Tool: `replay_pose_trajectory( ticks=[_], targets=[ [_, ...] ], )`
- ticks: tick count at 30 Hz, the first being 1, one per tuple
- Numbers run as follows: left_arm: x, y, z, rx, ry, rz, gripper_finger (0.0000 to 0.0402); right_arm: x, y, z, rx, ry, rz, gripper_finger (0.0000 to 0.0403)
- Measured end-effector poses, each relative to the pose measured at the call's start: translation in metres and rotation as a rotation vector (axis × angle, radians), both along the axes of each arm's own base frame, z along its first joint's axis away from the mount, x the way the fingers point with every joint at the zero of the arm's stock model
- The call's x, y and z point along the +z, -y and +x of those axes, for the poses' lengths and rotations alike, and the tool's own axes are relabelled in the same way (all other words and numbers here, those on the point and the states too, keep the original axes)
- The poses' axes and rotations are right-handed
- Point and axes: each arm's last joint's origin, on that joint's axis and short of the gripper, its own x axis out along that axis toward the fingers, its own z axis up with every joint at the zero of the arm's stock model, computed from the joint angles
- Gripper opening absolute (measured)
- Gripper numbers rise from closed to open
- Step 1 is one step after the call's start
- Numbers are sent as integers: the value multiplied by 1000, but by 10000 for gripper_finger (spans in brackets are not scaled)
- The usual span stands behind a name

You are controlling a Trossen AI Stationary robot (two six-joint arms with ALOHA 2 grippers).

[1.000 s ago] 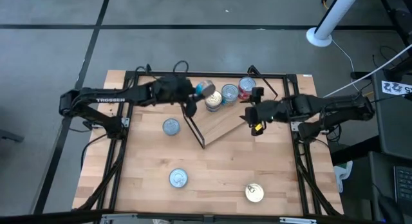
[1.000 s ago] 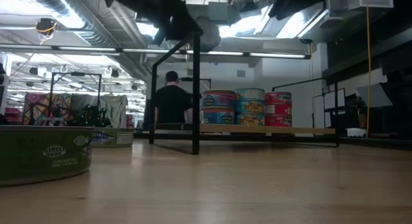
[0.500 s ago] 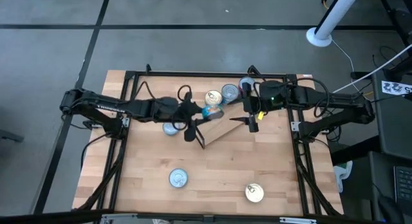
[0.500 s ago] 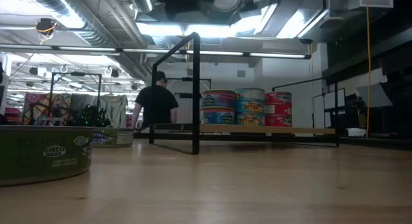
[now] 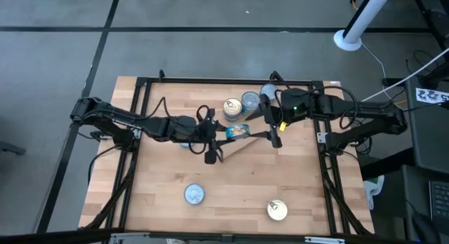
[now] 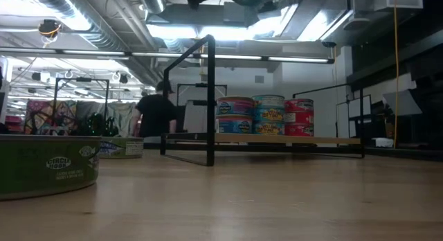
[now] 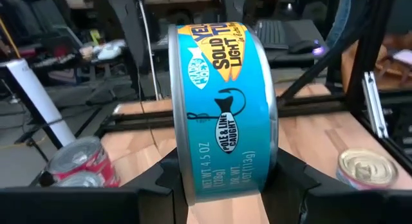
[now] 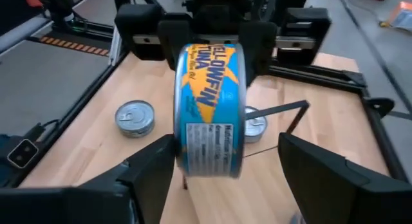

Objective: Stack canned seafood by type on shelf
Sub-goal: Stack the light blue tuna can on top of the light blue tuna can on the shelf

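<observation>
table: light-wood tabletop [image 5: 231,188] with a black frame around its edge.
shelf: light-wood board [image 5: 247,138] with black wire end frames, lying skewed near the table's far middle; in the low view the shelf [image 6: 277,139] sits low with one tall wire frame at its near end.
left arm: reaches in from the left side toward the table's middle; left gripper [image 5: 226,134] clamped on the blue tuna tin [image 5: 237,131], which it holds on edge above the shelf's near end.
held tin: blue side, label reads yellowfin / solid light tuna (pole & line caught), seen close in the left wrist view [image 7: 222,111] with a finger on each flat face; also faces the right wrist camera [image 8: 209,111].
right arm: comes in from the right; right gripper [image 5: 270,128] spread wide and holding nothing, just beside the held tin, fingers either side of it in the right wrist view but apart from it.
tins on shelf: three stacks of two at the far end, blue-sided stack [image 6: 235,115], teal-and-yellow stack [image 6: 268,115], red stack [image 6: 299,116]; from above only silver lids and a gold one show [image 5: 233,107] [image 5: 250,100].
loose tins: silver-lidded tin [image 5: 194,195] front left, gold-lidded tin [image 5: 278,210] front right, well apart; another mostly hidden under the left arm.
background: a person in a dark top [image 6: 156,116] stands in the room behind.
</observation>
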Motion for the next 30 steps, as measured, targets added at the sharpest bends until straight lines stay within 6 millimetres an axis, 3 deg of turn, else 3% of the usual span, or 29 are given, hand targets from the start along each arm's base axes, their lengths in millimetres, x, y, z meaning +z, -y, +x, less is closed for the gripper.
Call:
replay_pose_trajectory(
  ticks=[7,16,27,30],
  targets=[
    [1,-1,1,10,24,-1,139,-9,-2,10,82,-38,41,273],
    [0,-1,1,7,11,7,139,-13,-1,13,47,-51,23,265],
    [0,-1,1,-9,4,49,139,-13,-1,13,54,-50,14,138],
    [0,-1,1,-11,5,38,141,-13,-1,13,57,-49,12,132]
  ],
)
